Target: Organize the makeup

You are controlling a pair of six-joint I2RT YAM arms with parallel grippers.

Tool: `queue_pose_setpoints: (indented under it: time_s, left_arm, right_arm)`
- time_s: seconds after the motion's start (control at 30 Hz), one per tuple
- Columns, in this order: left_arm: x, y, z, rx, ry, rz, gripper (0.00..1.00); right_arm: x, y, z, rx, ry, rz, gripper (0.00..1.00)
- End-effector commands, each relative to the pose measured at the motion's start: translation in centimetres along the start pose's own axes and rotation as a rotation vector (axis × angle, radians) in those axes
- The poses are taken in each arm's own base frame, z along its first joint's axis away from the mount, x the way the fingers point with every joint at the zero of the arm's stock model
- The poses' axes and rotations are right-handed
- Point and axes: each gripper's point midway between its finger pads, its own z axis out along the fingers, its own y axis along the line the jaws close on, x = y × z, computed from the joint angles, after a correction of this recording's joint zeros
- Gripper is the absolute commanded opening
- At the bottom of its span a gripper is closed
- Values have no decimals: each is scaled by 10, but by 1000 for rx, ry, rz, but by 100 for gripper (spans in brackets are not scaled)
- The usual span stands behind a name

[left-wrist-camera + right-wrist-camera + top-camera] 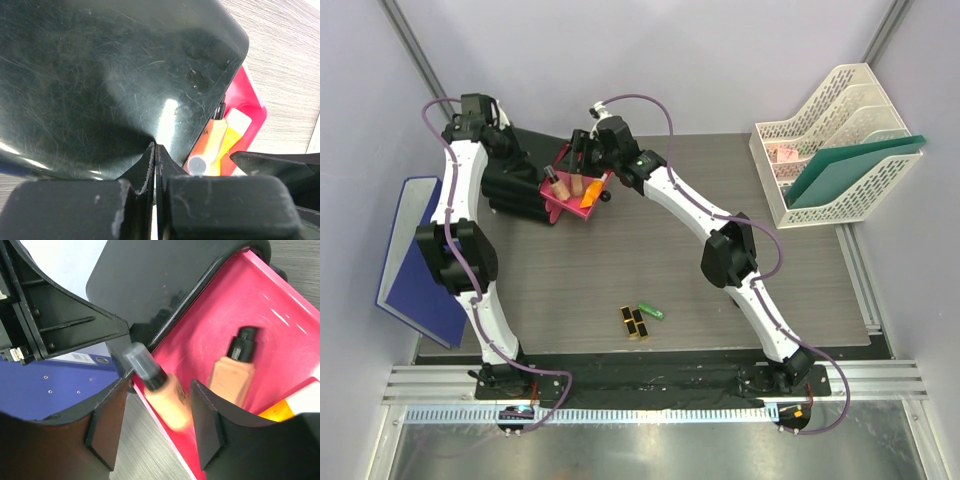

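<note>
A pink drawer (582,207) (225,315) stands pulled out of the black box (520,185). One beige black-capped foundation bottle (232,372) lies in it beside the orange white-capped tube (280,412) (235,127). The other foundation bottle (167,395) is blurred over the drawer's near rim, between the fingers of my open right gripper (157,390) (582,150), touching neither. My left gripper (155,147) (512,148) is shut and empty over the box's glossy top (110,75). Black-and-gold lipsticks (636,322) and the green tube (651,311) lie at the table's front. The round compacts are out of view.
A blue binder (415,260) (55,385) lies off the table's left edge beside the box. A white file rack (835,145) with a green folder stands at the back right.
</note>
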Motion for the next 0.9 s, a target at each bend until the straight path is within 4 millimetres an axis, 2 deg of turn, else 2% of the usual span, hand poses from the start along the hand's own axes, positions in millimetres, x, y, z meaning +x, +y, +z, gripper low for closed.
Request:
queue_pose_setpoints:
  time_s: [0.0, 0.13, 0.3, 0.4, 0.43, 0.53, 0.57, 0.63, 0.67, 0.7, 0.73, 0.87]
  left_arm:
    - [46, 39, 19, -129, 190, -15, 0]
    - [47, 41, 20, -134, 194, -15, 0]
    - [46, 40, 19, -135, 192, -14, 0]
    - [45, 40, 19, -134, 191, -16, 0]
    - [44, 40, 19, -135, 189, -15, 0]
    - [43, 40, 18, -136, 185, -14, 0]
    - [43, 40, 18, -137, 185, -12, 0]
    - [42, 40, 17, -137, 182, -14, 0]
    - [43, 40, 18, -137, 183, -15, 0]
    - [43, 40, 18, -137, 183, -15, 0]
    - [43, 40, 18, -139, 183, -15, 0]
    - [44, 40, 19, -139, 188, -16, 0]
  right_arm:
    - [-29, 21, -4, -49, -94, -11, 61]
    - [-27, 23, -3, -52, -93, -14, 66]
    - [-40, 28, -10, -41, -134, -46, 70]
    - [-55, 32, -21, -18, -177, -87, 71]
    - [-67, 39, -32, -14, -205, -104, 70]
    - [-81, 26, -49, 63, -240, -125, 66]
    - [-86, 24, -62, 82, -246, -119, 55]
    - [-100, 3, -76, 130, -270, -52, 37]
    - [-100, -6, -82, 144, -260, -15, 17]
    - [-110, -24, -90, 168, -269, 21, 9]
    - [-108, -29, -92, 154, -248, 76, 1]
    - [-100, -71, -99, 201, -198, 176, 1]
